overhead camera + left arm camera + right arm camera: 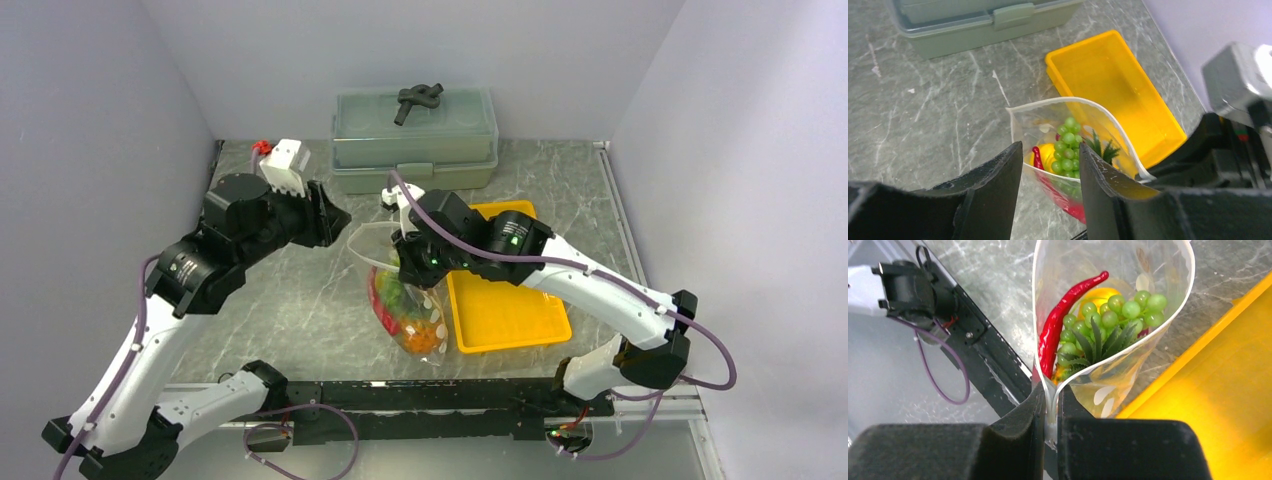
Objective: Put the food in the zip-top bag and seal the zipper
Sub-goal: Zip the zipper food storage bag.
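Note:
The zip-top bag (392,262) hangs upright over the table with its mouth spread wide. The food lies inside it: green grapes (1118,310), a red chili (1063,315), a yellow lemon (1098,294) and a pineapple's green crown (1098,345). My right gripper (1050,395) is shut on one end of the whitish zipper (1037,315), both lips pinched together. My left gripper (1050,147) stands open at the bag's opposite side. The bag's near rim shows in the gap between its fingers, and neither finger presses on it.
A yellow tray (510,320) lies just right of the bag, under my right arm. A grey-green lidded box (415,135) with a black object (418,100) on its lid stands at the back. Walls close in both sides, and a black rail (420,400) runs along the front.

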Controlling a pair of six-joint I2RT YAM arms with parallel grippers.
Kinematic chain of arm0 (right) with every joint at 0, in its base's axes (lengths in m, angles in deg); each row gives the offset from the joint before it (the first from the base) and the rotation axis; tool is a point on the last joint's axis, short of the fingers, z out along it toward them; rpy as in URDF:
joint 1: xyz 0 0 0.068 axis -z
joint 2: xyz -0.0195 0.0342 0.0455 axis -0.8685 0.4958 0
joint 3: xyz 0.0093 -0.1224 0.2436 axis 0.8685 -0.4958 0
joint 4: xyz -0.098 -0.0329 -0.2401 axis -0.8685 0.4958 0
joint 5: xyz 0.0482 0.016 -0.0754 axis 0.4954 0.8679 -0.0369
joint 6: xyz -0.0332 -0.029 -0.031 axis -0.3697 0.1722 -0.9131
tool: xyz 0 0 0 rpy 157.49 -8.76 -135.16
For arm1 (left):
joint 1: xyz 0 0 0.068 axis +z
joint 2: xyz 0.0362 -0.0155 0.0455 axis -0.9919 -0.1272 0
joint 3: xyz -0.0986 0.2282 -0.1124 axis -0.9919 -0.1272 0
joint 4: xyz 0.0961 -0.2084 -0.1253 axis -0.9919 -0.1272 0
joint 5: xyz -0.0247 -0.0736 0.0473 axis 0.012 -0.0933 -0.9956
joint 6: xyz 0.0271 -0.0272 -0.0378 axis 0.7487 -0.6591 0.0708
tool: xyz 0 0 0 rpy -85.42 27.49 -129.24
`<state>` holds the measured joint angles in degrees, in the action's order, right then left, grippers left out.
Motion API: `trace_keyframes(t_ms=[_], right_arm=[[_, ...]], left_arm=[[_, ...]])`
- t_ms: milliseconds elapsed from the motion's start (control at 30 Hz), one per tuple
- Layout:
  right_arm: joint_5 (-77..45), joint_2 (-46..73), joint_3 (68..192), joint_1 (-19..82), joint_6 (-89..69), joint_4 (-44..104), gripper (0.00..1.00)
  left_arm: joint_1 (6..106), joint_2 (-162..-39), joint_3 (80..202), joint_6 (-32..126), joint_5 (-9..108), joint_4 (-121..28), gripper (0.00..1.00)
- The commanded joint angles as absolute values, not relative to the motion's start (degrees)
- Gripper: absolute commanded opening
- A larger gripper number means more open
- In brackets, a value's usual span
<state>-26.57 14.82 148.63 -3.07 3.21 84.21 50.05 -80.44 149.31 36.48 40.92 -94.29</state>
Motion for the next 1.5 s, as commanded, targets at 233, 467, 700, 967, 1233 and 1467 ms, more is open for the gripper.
trace_keyframes(t_ms=[233, 467, 700, 967, 1233, 1467], right_arm=[[-19.35, 14.87, 154.94, -3.44, -8.19, 91.43, 0.00], [-15.91, 14.30, 157.10, -6.74, -12.62, 94.67, 0.00], [-13.47, 13.75, 159.26, -11.20, -15.92, 97.06, 0.00], [-8.32, 12.58, 161.42, -11.44, -16.15, 96.86, 0.00], [-7.34, 13.87, 164.50, -11.48, -15.86, 97.05, 0.00], [-9.80, 17.61, 169.94, -11.48, -15.27, 100.05, 0.00]], left_arm=[[50.13, -74.54, 141.36, 46.73, 68.01, -85.72, 0.59], [50.13, -71.56, 135.96, 47.91, 80.07, -78.49, 0.73], [50.15, -71.16, 134.20, 49.36, 93.38, -74.15, 0.80], [50.10, -71.05, 131.54, 48.69, 105.81, -68.44, 0.83], [50.09, -73.18, 130.14, 47.26, 109.43, -66.79, 0.90], [50.09, -72.87, 128.67, 46.56, 109.66, -65.41, 0.90]])
